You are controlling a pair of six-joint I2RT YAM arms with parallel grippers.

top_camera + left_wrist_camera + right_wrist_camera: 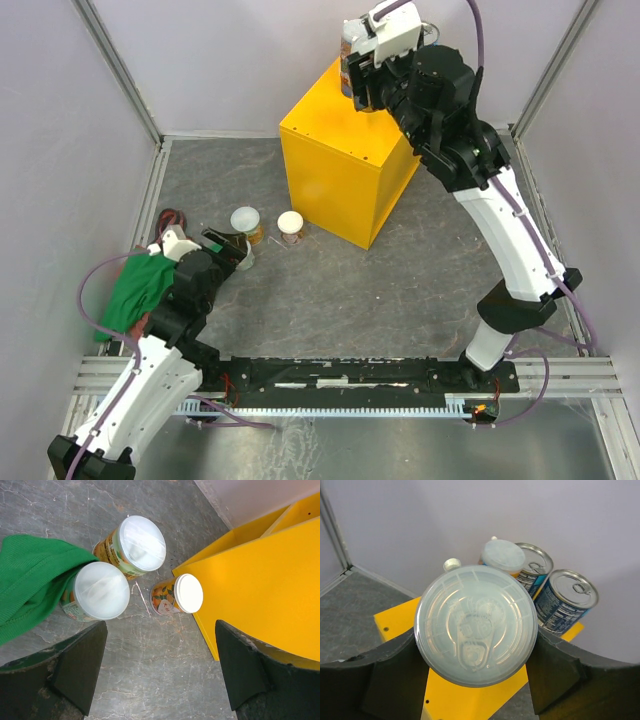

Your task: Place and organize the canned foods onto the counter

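Gripping a pale-lidded cylindrical can, your right gripper hangs above the tall bright yellow box. Your left gripper stands spread beside that box, near three short pale-lidded cans.

Top view: high and behind, looking down and forward, wide; whole floor and worktop in frame. Left wrist: near the floor, looking steeply down; shares the floor cans and worktop side with top view. Right wrist: close above the worktop's top face, facing the back wall; top view shares that face.
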